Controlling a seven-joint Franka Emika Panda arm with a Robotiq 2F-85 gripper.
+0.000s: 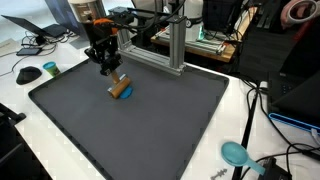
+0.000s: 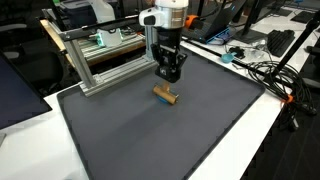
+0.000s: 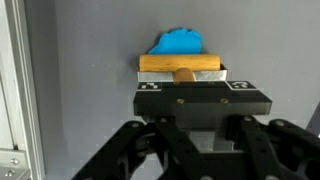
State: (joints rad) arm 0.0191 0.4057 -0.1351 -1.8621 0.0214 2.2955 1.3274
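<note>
My gripper (image 1: 112, 78) hangs low over the dark grey mat (image 1: 160, 130), near its back edge. It is shut on a short wooden bar (image 3: 180, 63), whose stub runs back between the jaws in the wrist view. The bar (image 1: 120, 90) lies level, at or just above the mat. A small bright blue lump (image 3: 178, 43) shows just beyond the bar, and it peeks out beside the wood as the same blue lump (image 1: 128, 98) in an exterior view. From the opposite side the gripper (image 2: 167, 80) stands upright over the wooden bar (image 2: 165, 95), and the blue lump shows just under it.
An aluminium frame (image 1: 175, 45) stands at the mat's back edge, close behind the gripper, and shows again as the frame (image 2: 95, 60). A teal round object (image 1: 236, 153) lies on the white table off one corner of the mat. Cables (image 2: 262, 72) and a dark mouse (image 1: 50, 68) lie beyond the mat.
</note>
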